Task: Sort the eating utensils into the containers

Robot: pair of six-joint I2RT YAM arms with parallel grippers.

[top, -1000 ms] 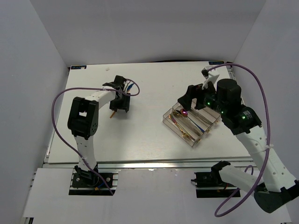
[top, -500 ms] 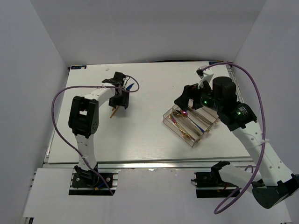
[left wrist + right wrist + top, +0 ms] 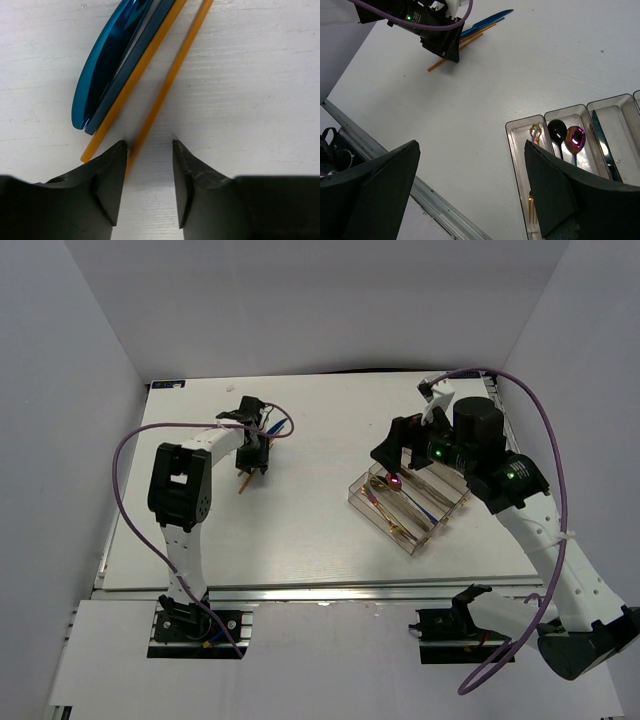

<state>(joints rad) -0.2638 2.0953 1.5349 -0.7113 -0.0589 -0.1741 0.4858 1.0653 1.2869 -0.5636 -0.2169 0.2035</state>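
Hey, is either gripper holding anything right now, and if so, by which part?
Nothing is gripped yet. The left gripper has its jaws either side of one chopstick partway along, with a gap showing. The right gripper is open and empty.

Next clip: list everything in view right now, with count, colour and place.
table: one, white, under everything
organizer tray: one, clear smoky, right part of table
forks: gold and rainbow, count unclear, end compartment of tray
spoons: two, one dark, one purple-iridescent, compartment beside the forks
slim dark piece: one, next compartment along
chopsticks: two, gold-orange, loose on table at left
blue pieces: apparently two, overlapping, against one chopstick
left gripper: black, open, straddling a chopstick partway along
right gripper: black, open, empty, above table beside tray
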